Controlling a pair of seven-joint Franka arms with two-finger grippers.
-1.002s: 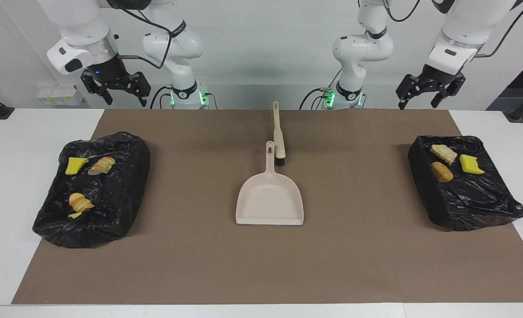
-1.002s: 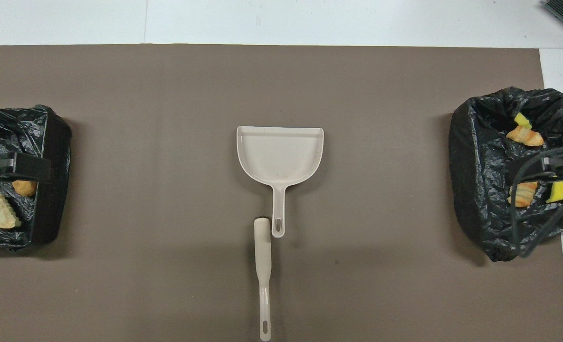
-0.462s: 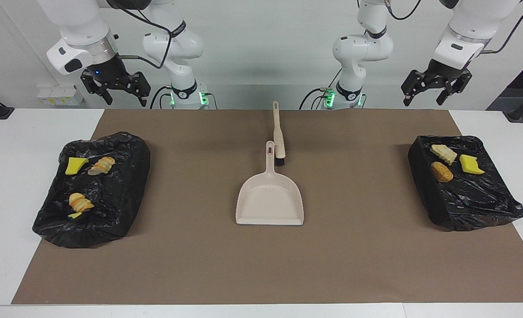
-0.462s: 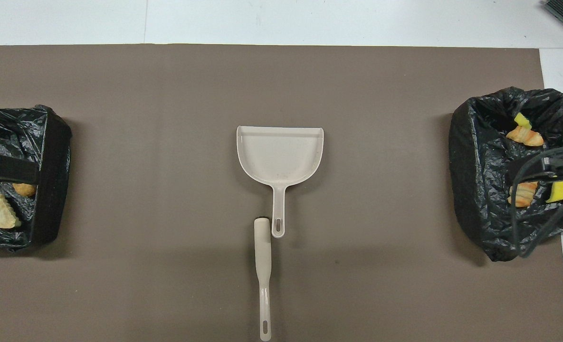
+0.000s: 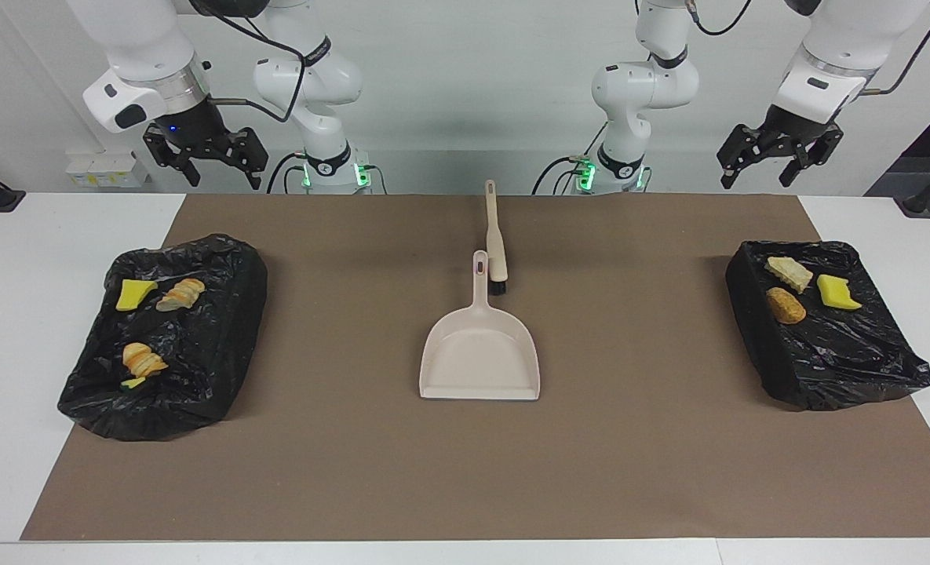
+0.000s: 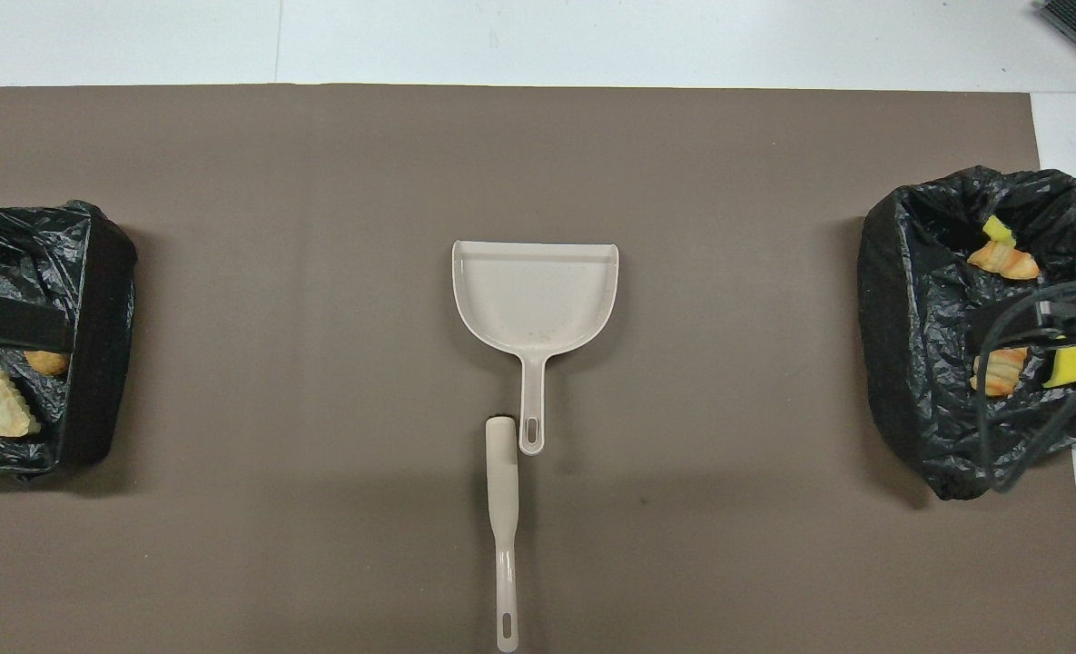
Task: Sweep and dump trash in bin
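Overhead view is showing the trash (image 6: 1003,260) lying in two black-lined bins (image 5: 221,329), one at each table end, so dustpan (image 5: 480,357) and brush (image 5: 497,249) are resting unused mid-mat, while left gripper (image 5: 778,161) and right gripper (image 5: 207,161) are hanging raised, fingers apart, holding nothing.

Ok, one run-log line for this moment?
trash: in both bins | dustpan, brush: mid-mat, untouched | left claw: open, raised | right claw: open, raised
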